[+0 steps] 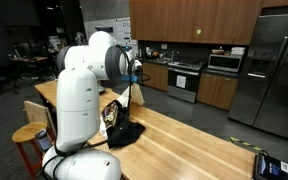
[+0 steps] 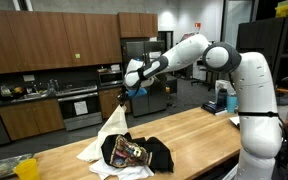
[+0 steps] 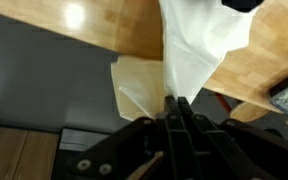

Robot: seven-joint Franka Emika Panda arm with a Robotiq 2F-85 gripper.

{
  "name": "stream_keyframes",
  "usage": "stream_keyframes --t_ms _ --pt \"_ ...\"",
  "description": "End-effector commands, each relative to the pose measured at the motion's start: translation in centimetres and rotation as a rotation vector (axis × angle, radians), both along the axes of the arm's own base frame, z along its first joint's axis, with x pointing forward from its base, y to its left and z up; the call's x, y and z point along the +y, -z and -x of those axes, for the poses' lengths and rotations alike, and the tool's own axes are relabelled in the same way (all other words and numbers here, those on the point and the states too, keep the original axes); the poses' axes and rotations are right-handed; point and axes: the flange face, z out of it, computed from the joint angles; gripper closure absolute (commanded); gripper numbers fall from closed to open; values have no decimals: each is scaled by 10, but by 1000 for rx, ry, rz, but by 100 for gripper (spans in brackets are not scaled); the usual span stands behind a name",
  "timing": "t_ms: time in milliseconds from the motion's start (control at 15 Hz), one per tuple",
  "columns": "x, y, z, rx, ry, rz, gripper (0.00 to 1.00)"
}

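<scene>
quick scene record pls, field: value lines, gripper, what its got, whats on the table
gripper: shut on the white cloth, held above the table
white cloth: pinched at its top, hanging down, lower part resting on the table
black garment: crumpled on the table next to the cloth's lower part, patterned patch showing
table: light wood top

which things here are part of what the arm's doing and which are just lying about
In hand:
gripper, shut on the white cloth hanging over the wooden table

Lying about:
black garment beside the cloth
stove
fridge
</scene>
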Motion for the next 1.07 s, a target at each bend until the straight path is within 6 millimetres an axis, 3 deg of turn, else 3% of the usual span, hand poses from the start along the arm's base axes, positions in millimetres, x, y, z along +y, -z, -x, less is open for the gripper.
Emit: stream_keyframes --t_ms 0,267,333,533,733,800,867,1000 --pt "-33 -87 27 -140 69 24 99" --pt "-90 -167 64 -308 207 66 99" --pt "-66 -143 34 -253 148 50 94" --pt "-91 -171 57 -299 195 62 94" --pt "-90 -165 62 -288 195 64 94" --pt "-89 -162 61 -285 193 64 99" --pt "-93 -162 61 -284 204 69 99" --pt "-132 -171 58 -317 305 86 99"
